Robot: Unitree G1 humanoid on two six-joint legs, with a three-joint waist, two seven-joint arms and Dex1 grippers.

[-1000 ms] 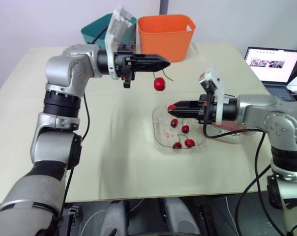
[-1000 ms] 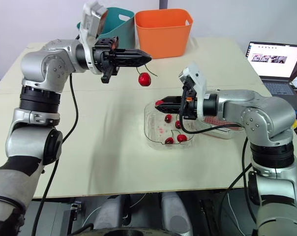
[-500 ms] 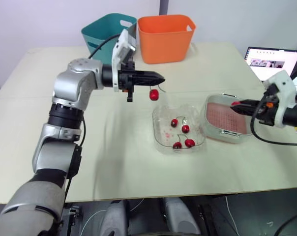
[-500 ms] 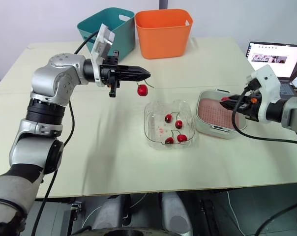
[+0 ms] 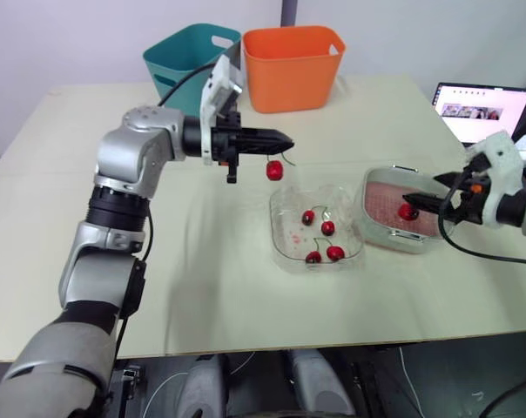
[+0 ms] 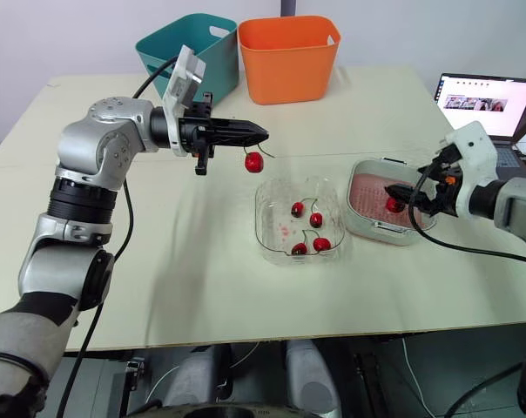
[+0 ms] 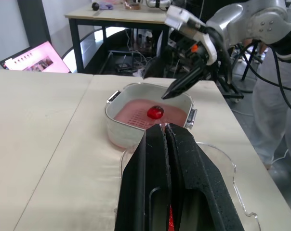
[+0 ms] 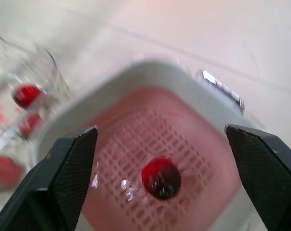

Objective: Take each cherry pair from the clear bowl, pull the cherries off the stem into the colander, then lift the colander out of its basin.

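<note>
So the landmark here is the clear square plastic bowl [image 5: 291, 233] mid-table, with four loose red cherries [image 5: 328, 228] inside it. The left gripper [image 5: 285, 140] hangs in the air just past the bowl's far-left corner, fingers pinched tight together, and a stemmed red cherry [image 5: 274, 170] dangles under its tip. It's clamped on the stem as far as I can see.

Right beside the bowl on the robot's right is the pink perforated colander [image 5: 387, 198], sitting in its white basin [image 5: 374, 228]. The right gripper [image 5: 427, 201] is over it with fingers spread wide, holding nothing, and one lone red cherry [image 8: 161, 177] is in the colander below them.

Well beyond the bowl stand a teal plastic bin [image 5: 183, 59] and an orange plastic bin [image 5: 293, 57].
</note>
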